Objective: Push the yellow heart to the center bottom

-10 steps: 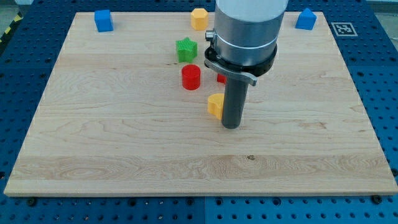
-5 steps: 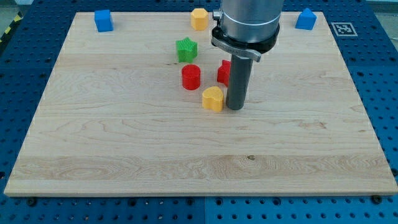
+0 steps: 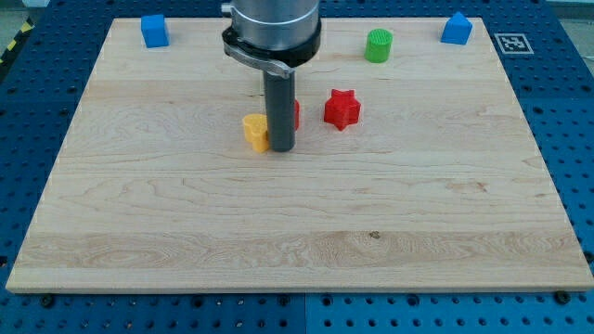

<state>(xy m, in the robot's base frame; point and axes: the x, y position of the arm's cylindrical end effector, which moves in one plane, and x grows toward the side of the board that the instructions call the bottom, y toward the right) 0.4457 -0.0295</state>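
Visible blocks: 2 blue, at upper left and upper right; 1 green cylinder; 1 red star; 1 yellow heart, left of centre, touching my tip. No jaws. Board bare below.

Wooden board on blue pegboard table. Blue block at board's top-left corner; second blue block at top-right. Green cylinder near top edge, right of centre. Red star mid-board. Sliver of another red block just left of star, mostly hidden. Fiducial tag off the top-right corner.
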